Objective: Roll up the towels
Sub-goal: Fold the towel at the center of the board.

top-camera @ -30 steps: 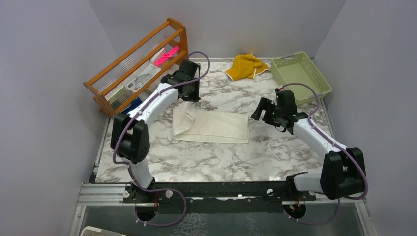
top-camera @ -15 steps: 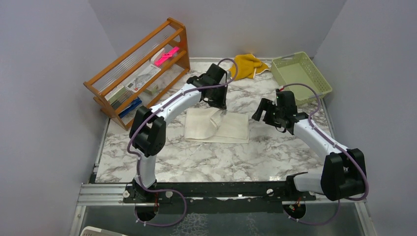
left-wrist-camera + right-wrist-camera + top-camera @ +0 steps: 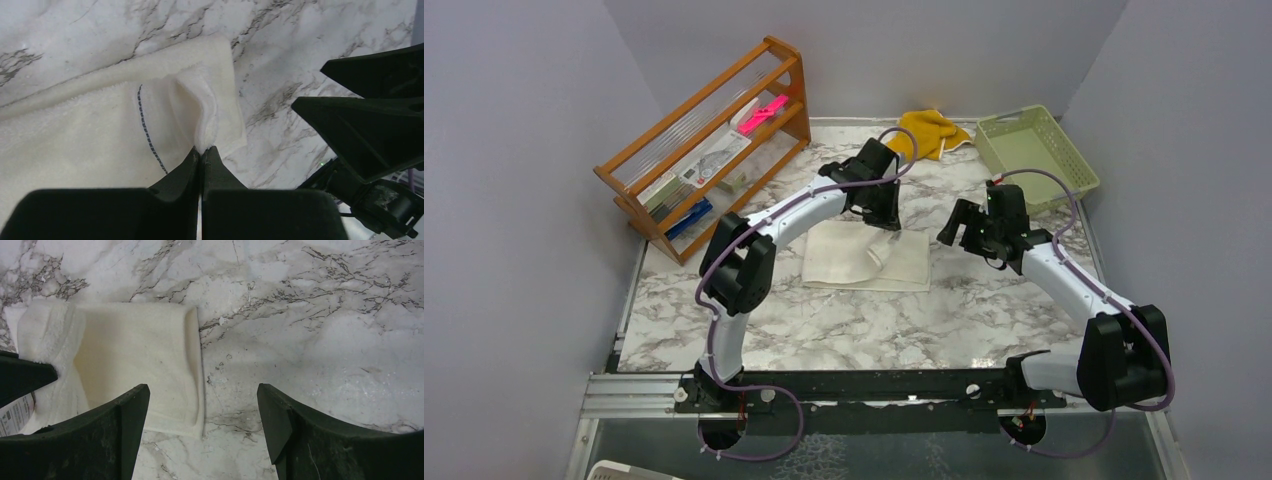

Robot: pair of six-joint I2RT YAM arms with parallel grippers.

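Top external: half-folded cream-white towel (image 3: 856, 266)

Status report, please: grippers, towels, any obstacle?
Left gripper shut on cream towel edge. Right gripper open, near its end. Yellow towel crumpled at back. Nothing blocking.

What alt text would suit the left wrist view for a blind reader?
The left gripper, shut, pinches a raised fold of the cream-white towel lying on the marble table. The right gripper shows at the right edge.

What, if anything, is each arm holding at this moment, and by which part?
The left fingers pinch the cream towel by a raised fold at its edge; the right fingers stand open, holding nothing.
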